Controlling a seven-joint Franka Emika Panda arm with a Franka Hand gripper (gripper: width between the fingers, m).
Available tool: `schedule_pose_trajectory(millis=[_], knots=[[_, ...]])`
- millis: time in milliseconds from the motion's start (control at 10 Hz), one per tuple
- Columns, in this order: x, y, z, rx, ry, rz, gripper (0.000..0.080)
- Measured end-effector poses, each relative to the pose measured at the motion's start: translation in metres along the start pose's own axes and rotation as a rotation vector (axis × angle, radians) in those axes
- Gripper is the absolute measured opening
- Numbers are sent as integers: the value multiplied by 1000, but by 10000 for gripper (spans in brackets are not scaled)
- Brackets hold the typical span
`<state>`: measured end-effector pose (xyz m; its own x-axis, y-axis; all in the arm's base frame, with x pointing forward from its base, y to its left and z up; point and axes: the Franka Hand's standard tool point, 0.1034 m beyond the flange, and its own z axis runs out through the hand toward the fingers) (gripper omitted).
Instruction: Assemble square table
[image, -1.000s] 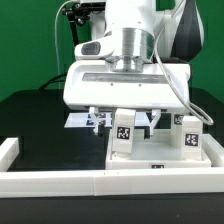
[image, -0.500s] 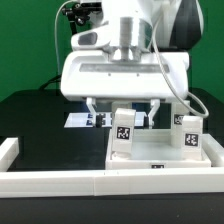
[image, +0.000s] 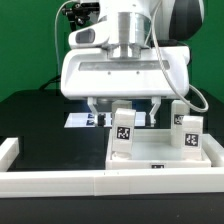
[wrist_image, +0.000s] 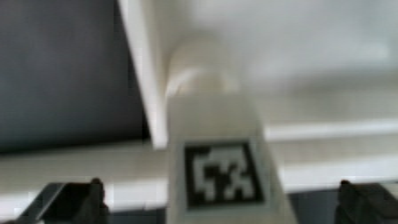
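The white square table slab (image: 160, 157) lies rim-up at the exterior view's right. Four white block legs with tags stand upright on it, two at its left (image: 123, 131) and two at its right (image: 187, 133). My gripper (image: 124, 108) hangs open just above a left leg, with one finger (image: 94, 108) on each side of it and not touching. In the wrist view the same leg (wrist_image: 221, 150) stands between my spread fingertips (wrist_image: 71, 200), on the slab (wrist_image: 311, 60). My gripper (wrist_image: 217, 203) holds nothing.
A long white rail (image: 100, 182) runs along the front with a short raised end at the exterior view's left (image: 8, 150). The marker board (image: 82, 120) lies flat behind the slab on the black tabletop (image: 40, 125).
My gripper has risen straight up from around a left leg, still open. The leg and the slab have not moved.
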<state>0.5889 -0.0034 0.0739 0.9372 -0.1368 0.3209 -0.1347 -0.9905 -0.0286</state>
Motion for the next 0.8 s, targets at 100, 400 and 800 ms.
schedule_pose_trajectory(millis=[100, 400, 800], knots=[[5, 2, 0, 28, -132, 12, 649], [3, 16, -1, 43, -348, 11, 649], [8, 8, 0, 42, -387, 10, 639]])
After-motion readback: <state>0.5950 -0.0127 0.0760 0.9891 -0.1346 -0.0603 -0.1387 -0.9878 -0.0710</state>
